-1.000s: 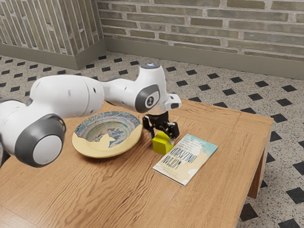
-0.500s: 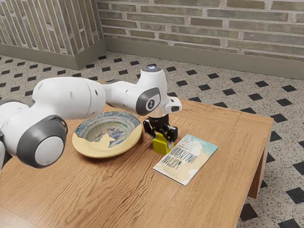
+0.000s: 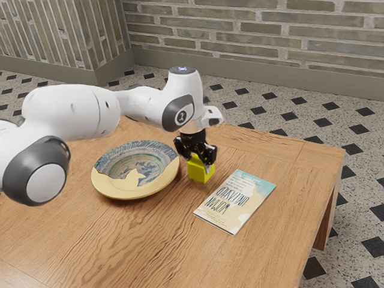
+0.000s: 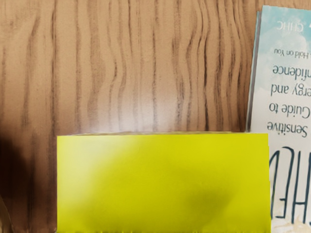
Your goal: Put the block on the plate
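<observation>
Held yellow block (image 3: pixel 201 172) near plate (image 3: pixel 129 189)

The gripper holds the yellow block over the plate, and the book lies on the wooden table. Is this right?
Not over the plate: the exterior view shows the gripper holding the yellow block beside it, between plate and book. The book does lie on the wooden table.

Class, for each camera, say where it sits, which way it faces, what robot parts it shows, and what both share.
Exterior view: at the arm's side, looking down across the table and plate; it shows the arm and gripper.
Wrist view: on the arm's end, looking down past the yellow block.
Shared: the yellow block, the book and the table's wood.
</observation>
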`<state>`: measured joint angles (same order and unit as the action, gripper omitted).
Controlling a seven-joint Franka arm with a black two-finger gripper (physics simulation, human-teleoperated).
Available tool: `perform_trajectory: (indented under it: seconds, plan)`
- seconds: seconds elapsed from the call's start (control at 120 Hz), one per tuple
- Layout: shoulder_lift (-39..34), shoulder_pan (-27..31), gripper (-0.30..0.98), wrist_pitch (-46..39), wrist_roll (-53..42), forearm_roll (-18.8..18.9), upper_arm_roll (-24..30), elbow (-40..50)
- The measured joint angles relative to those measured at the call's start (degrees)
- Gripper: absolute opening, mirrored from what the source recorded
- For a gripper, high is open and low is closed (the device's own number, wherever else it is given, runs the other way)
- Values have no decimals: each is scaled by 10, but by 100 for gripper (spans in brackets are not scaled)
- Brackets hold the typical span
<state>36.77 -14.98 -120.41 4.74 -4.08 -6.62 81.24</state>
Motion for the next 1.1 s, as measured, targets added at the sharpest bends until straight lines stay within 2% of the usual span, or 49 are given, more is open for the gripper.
perform_trajectory:
  seconds: [0.158,0.25,0.342,0.483,0.633,0.767,0.933,1.1]
  plan:
    - [-104,48,33,22,4,25,-8,81]
    - [-136,90,33,31,5,32,-8,125]
    - [-136,130,33,34,4,37,-4,133]
    - [-74,173,34,36,-4,39,8,82]
    - [-78,175,50,37,-13,33,9,76]
    - [-103,175,59,37,-20,29,9,86]
    - [-207,125,64,60,-21,29,8,113]
    - [-319,103,67,98,-14,52,9,174]
